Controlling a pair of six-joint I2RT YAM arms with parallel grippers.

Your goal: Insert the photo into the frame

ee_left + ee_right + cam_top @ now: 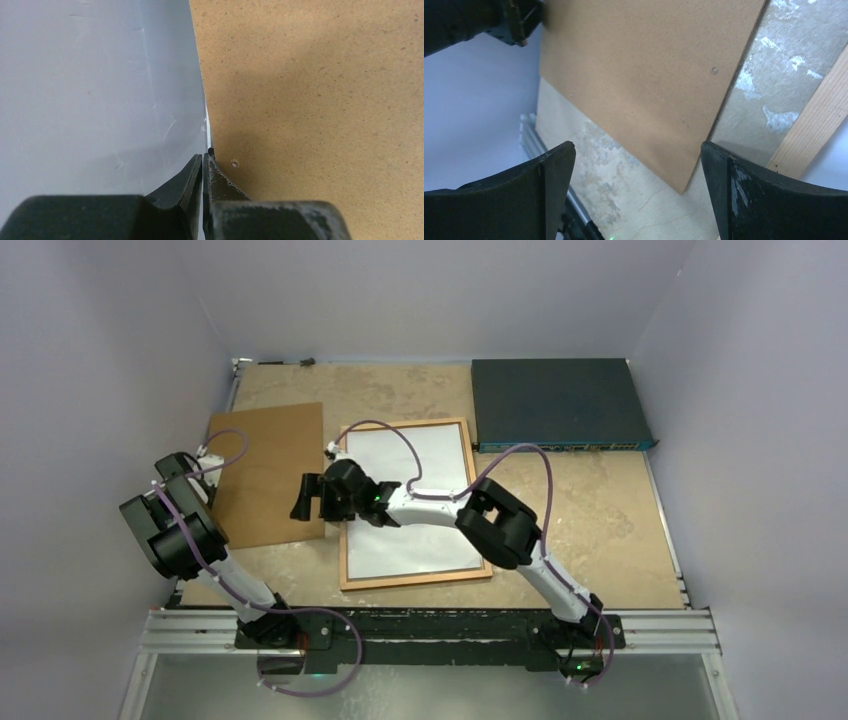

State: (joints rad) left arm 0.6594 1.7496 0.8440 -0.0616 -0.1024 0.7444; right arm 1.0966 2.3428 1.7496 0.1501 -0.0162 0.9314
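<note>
Plainly, the left gripper (204, 159) pinched the 9 o'clock edge of the backing board (265, 475), its fingers pressed almost together on it. The right gripper (636, 150) hung over the board's 3 o'clock edge with its fingers spread wide, holding nothing. The photo (400, 550) lay white side up inside the frame (415, 578), just at 3 o'clock of the board. A dark blue box (560, 405) sat at 1 o'clock of the frame.

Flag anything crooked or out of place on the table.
The brown backing board lies left of the wooden frame, skewed against it, its left edge pinched in the shut left gripper. Nothing looks damaged or spilled.
</note>
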